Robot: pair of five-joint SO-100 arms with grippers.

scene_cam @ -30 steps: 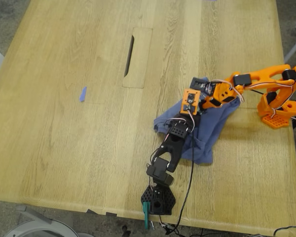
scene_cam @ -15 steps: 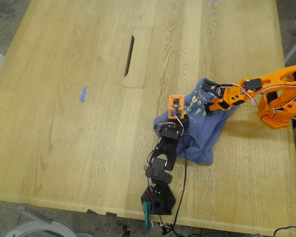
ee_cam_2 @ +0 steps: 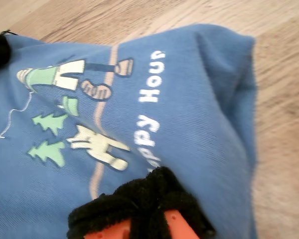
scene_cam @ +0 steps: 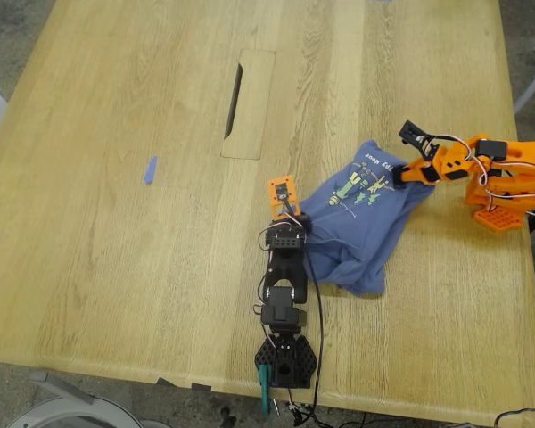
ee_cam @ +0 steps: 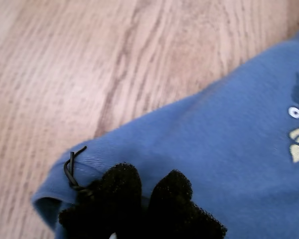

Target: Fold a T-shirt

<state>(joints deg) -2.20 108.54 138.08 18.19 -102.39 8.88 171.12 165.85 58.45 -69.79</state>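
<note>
The slate-blue T-shirt (scene_cam: pixel 361 227) lies crumpled but partly spread on the wooden table, right of centre in the exterior view, its green-yellow print (scene_cam: pixel 361 187) facing up. My first gripper (scene_cam: pixel 291 225), on the black arm, is shut on the shirt's edge toward the exterior view's left; its black foam pads (ee_cam: pixel 119 191) press together on the hem (ee_cam: pixel 89 159). My second gripper (scene_cam: pixel 413 136), on the orange arm, hovers just past the shirt's far corner toward the exterior view's right, jaws apart with no cloth between them. The second wrist view looks over its foam tip (ee_cam_2: pixel 139 196) onto the print (ee_cam_2: pixel 79 114).
A tiny blue scrap (scene_cam: pixel 150 169) lies toward the exterior view's left. A long slot (scene_cam: pixel 234 100) is cut into the table's far middle. The orange arm's base (scene_cam: pixel 504 192) stands at the exterior view's right edge, the black arm's base (scene_cam: pixel 285 361) at the near edge.
Both grippers have moved apart from the shirt's middle, the first toward the exterior view's left, the second toward its right. The shirt has kept nearly the same outline, the arms' parting uncovering the print.
</note>
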